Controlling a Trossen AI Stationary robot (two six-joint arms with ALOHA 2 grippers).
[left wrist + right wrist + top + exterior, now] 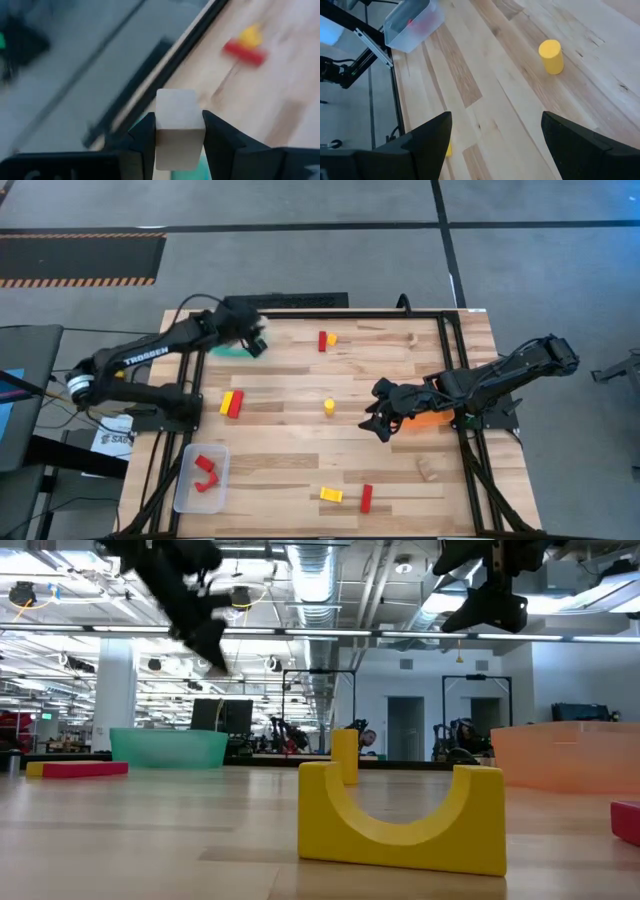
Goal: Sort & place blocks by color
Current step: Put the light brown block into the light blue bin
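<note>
Between left gripper (pixel 178 137) fingers: pale block (pixel 178 125)

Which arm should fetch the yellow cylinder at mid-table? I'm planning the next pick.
The right. Its hand is open, empty and close beside the yellow cylinder. The left hand is shut on a pale wooden block over the teal tray.

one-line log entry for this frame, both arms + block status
left gripper: shut on pale wood block, above teal tray | right gripper: open, empty, near yellow cylinder | clear tray: red blocks
</note>
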